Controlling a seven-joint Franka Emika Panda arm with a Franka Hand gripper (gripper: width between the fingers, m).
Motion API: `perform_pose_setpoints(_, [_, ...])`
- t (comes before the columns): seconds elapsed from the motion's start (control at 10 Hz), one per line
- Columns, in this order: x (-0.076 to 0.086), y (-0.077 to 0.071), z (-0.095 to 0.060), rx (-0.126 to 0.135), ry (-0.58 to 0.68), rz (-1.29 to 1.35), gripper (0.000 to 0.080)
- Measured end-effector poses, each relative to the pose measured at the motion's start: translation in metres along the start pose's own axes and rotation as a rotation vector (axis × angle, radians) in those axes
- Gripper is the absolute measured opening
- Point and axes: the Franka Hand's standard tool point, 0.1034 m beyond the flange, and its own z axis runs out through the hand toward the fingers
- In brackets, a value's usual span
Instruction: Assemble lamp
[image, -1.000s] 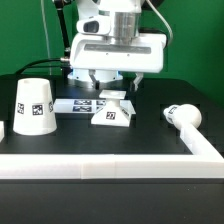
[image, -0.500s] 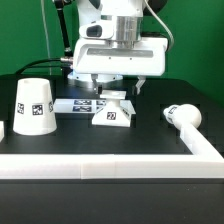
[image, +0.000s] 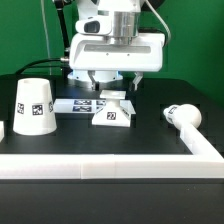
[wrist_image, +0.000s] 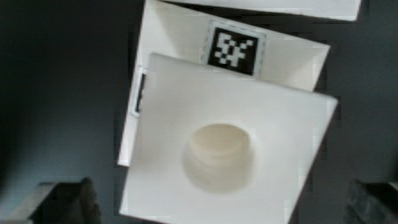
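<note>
**Fingers (wrist_image: 68, 205) spread above the lamp base (image: 112, 114)**

The fingers hang released, gripping nothing. The square base lies between them on the table (image: 150, 135) (its round hollow (wrist_image: 222, 158) faces up). In the exterior view the shade (image: 33, 106) stands at the base's 9 o'clock and the bulb (image: 183, 115) lies at 3 o'clock, both well apart.

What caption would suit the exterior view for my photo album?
Open gripper poised over the square lamp base, shade on the exterior view's left, bulb on its right.
</note>
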Motion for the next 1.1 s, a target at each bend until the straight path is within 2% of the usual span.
perform_pose_setpoints(0.4, [-0.003,0.001,0.006,0.001,-0.008,-0.017,0.07])
perform_pose_setpoints(0.8, [-0.007,-0.003,0.018,0.003,-0.015,-0.027,0.07])
perform_pose_setpoints(1.1, [-0.008,-0.003,0.019,0.003,-0.017,-0.04,0.07])
